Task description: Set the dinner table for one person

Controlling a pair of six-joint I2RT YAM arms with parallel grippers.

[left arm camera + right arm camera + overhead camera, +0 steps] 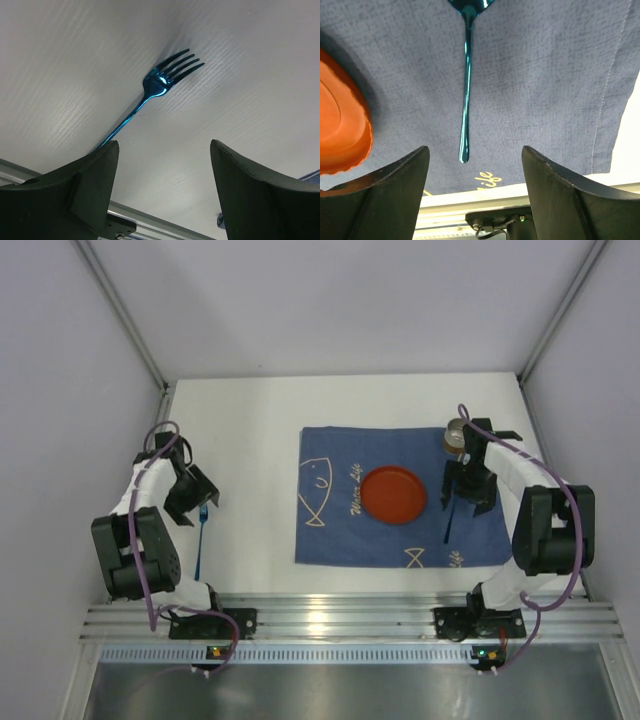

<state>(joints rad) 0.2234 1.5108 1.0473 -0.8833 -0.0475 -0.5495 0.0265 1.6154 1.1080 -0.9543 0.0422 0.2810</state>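
L claw [164, 150] spread above fork [157, 86]; R claw [475, 152] spread above spoon [466, 90].

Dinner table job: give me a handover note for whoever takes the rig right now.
Left hand open, empty, above the blue fork, which lies on the bare dinner table left of the placemat.
Right hand open, empty, above a teal utensil lying on the placemat right of the orange plate.
Done: plate centred on the placemat, cup at its far right corner.
Left to do: probably move the fork beside the plate.
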